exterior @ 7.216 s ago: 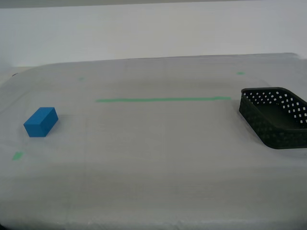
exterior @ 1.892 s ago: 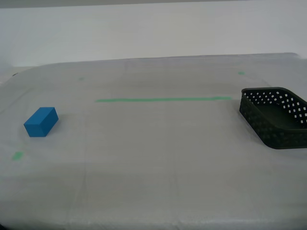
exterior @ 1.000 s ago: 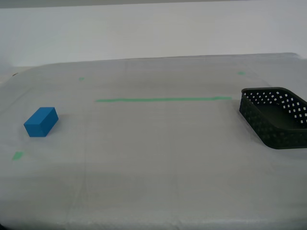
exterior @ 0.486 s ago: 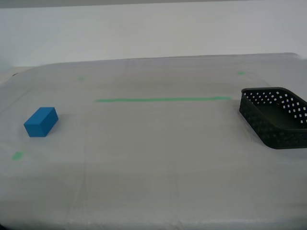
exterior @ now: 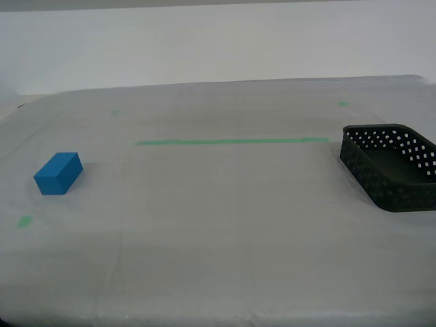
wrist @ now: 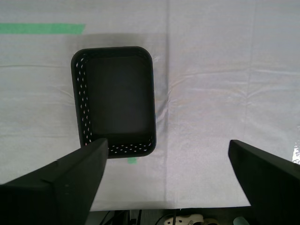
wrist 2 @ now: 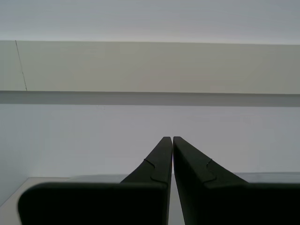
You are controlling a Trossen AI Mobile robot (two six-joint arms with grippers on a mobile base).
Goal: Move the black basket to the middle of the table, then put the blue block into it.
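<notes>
My first pincer (wrist: 166,173) is wide open and holds nothing; its two dark fingers (wrist: 61,185) stand far apart, and it hangs above the table (wrist: 211,93), looking down on the black basket (wrist: 116,101). The basket is empty, and one finger overlaps its near edge in the first wrist view, but I cannot tell any contact. A small green tape mark (wrist: 132,160) lies just beside the basket, and the end of the green tape line (wrist: 42,28) is near its far side.

My second pincer (wrist 2: 172,140) is closed – the two fingertips (wrist 2: 161,154) meet with only a thin slit between them, and nothing is between them. It points toward a pale wall (wrist 2: 150,65), not toward the table.

In the exterior view no arm is visible. The black basket (exterior: 392,165) sits at the right edge of the frame, partly cut off by it. The blue block (exterior: 58,173) rests flat on the table (exterior: 225,218) at the left side of the frame – well apart from the basket. The green tape line (exterior: 231,142) runs between them, a little further back, and a green tape mark (exterior: 25,221) lies near the block.
</notes>
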